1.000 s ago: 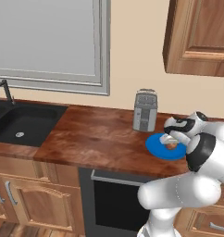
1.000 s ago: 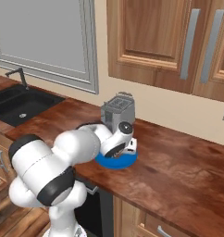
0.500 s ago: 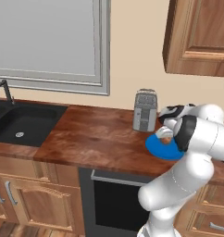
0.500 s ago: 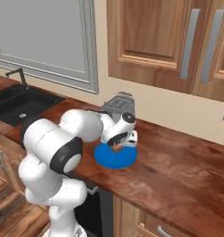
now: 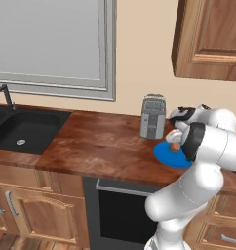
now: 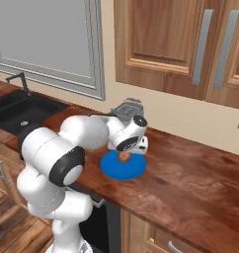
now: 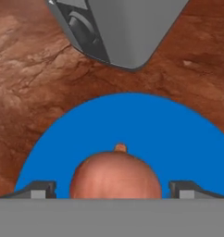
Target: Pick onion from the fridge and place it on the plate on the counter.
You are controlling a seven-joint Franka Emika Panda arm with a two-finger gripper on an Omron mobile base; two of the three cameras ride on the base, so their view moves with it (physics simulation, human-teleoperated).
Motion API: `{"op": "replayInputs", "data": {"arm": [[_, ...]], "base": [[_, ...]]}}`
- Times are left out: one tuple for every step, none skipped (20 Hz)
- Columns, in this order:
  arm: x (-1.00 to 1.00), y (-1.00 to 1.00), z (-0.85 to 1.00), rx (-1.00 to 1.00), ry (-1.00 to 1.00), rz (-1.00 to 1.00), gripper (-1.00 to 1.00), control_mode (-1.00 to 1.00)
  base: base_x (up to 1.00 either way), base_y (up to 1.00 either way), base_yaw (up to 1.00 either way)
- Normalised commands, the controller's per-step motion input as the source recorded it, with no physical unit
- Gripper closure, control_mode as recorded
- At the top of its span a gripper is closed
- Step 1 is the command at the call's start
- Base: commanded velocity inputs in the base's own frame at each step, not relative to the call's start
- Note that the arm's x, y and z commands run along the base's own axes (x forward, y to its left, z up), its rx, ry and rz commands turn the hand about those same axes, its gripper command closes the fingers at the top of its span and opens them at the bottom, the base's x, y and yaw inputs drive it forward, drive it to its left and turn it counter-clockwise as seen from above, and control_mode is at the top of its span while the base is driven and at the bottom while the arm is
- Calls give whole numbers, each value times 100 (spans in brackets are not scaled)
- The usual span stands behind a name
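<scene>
Onion (image 7: pixel 115 175) sits between the spread fingers (image 7: pixel 37 189) of the hand (image 6: pixel 125 154), low over the blue plate (image 7: pixel 132 125) on the table (image 6: pixel 190 173). Released, I judge; lift straight up, clear of the toaster (image 5: pixel 152 116).

Soft, even light fills the rendered kitchen, with no hard glare. The glossy dark reddish-brown wooden counter (image 5: pixel 105 144) carries faint pale sheen, and only weak shadows lie under the grey metal toaster (image 5: pixel 152 116). The base views are slightly soft; the hand view is no coarser, and the flat bright blue plate (image 7: pixel 132 125) looks uniformly lit.
</scene>
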Motion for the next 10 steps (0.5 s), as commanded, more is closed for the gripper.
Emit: {"op": "replayInputs", "data": {"arm": [[-44, 9, 43, -1, -3, 0, -100, -100], [-49, 14, 47, -2, -4, 0, -100, -100], [-55, 21, 53, -3, -6, 1, -100, -100], [-58, 19, 55, -3, -5, 1, -100, -100], [-61, 18, 56, -3, -5, 1, -100, -100], [-63, 15, 67, -2, -4, 1, -100, -100], [-69, 9, 80, 0, -3, 0, -100, -100], [-79, 5, 90, 0, -3, 0, -100, -100], [-100, 0, 91, -2, -3, 0, -100, -100], [-100, 0, 80, -3, -3, 0, -100, -100]], "base": [[0, 0, 0], [0, 0, 0], [0, 0, 0], [0, 0, 0], [0, 0, 0], [0, 0, 0], [0, 0, 0], [0, 0, 0], [0, 0, 0], [0, 0, 0]]}}
